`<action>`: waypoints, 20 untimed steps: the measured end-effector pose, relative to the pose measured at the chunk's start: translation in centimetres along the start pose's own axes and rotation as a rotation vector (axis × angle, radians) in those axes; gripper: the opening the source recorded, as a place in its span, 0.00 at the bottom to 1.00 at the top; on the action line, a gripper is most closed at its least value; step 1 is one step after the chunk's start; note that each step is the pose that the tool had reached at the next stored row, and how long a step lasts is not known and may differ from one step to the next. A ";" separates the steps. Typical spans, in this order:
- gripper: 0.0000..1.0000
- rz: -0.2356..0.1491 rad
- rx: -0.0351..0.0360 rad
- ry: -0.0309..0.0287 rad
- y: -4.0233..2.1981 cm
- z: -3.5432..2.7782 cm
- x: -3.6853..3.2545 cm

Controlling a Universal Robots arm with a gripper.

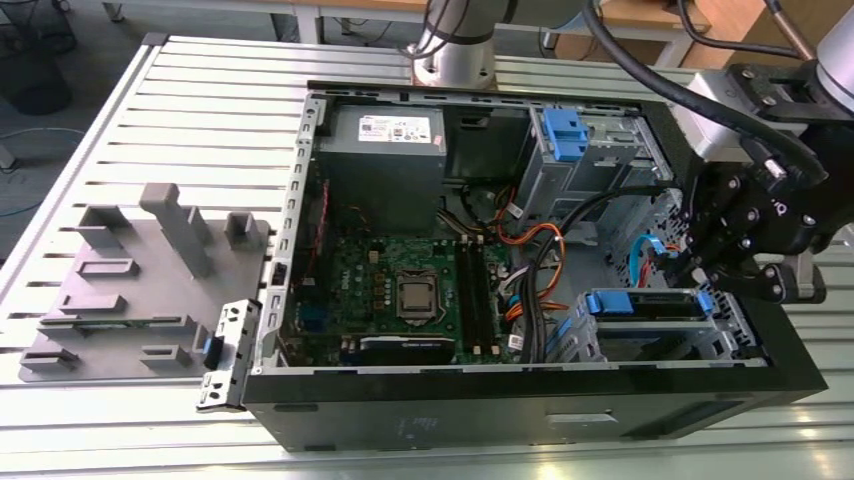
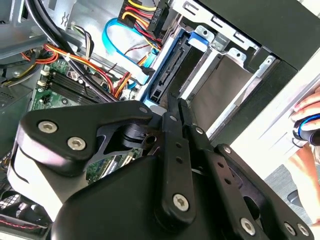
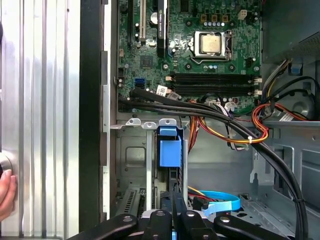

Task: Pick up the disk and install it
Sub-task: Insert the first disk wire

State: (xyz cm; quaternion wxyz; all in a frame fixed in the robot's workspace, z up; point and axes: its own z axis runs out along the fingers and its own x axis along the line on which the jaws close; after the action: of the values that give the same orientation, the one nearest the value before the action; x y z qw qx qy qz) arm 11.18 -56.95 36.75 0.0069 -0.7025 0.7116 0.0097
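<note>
1. Slatted counter [image 1: 200, 110]: an open computer case [image 1: 534, 405] is laid on it.
2. End effector [image 2: 174, 102]: fingers [image 2: 180, 130] are seen drawn together, something thin between them, held at the drive bay [image 1: 741, 325].
3. Disk [image 1: 650, 303]: seated in that bay, blue frame seen, just beside the end effector.

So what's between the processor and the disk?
In the first wrist view, the black memory slots and a bundle of black cables lie between the processor and the disk.
</note>
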 end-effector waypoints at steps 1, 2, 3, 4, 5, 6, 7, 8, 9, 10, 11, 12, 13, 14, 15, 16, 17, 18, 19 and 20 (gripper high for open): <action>0.16 0.000 0.0000 -0.0001 0.00 0.01 -0.16; 0.16 0.000 0.0000 0.0000 0.00 0.01 -0.37; 0.16 0.000 0.0000 0.0000 0.01 0.03 -0.62; 0.16 0.000 0.0000 -0.0001 0.01 0.05 -0.89; 0.16 0.000 0.0000 -0.0001 0.01 0.06 -1.15; 0.16 0.000 0.0000 0.0000 0.02 0.07 -1.39; 0.16 0.000 0.0000 -0.0001 0.02 0.09 -1.65; 0.16 0.000 0.0001 -0.0002 0.02 0.09 -1.83; 0.16 0.000 0.0003 -0.0003 0.02 0.09 -1.97; 0.16 0.000 0.0005 -0.0005 0.03 0.10 -2.07; 0.16 0.000 0.0006 -0.0004 0.03 0.10 -2.16; 0.16 0.000 0.0007 -0.0003 0.03 0.10 -2.29; 0.16 0.000 0.0008 -0.0003 0.03 0.10 -2.43; 0.16 0.000 0.0008 -0.0003 0.03 0.11 -2.53; 0.16 0.000 0.0008 -0.0004 0.03 0.11 -2.61; 0.16 0.000 0.0008 -0.0005 0.01 0.12 -2.69; 0.16 0.000 0.0008 -0.0004 -0.04 0.12 -2.76; 0.16 0.000 0.0007 -0.0005 -0.13 0.13 -2.82; 0.16 0.000 0.0008 -0.0005 -0.28 0.15 -2.86; 0.16 0.000 0.0008 -0.0005 -0.44 0.15 -2.88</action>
State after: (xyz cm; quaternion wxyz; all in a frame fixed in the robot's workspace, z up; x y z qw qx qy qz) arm 11.65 -54.07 36.66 0.0073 -0.7025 0.7116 0.0096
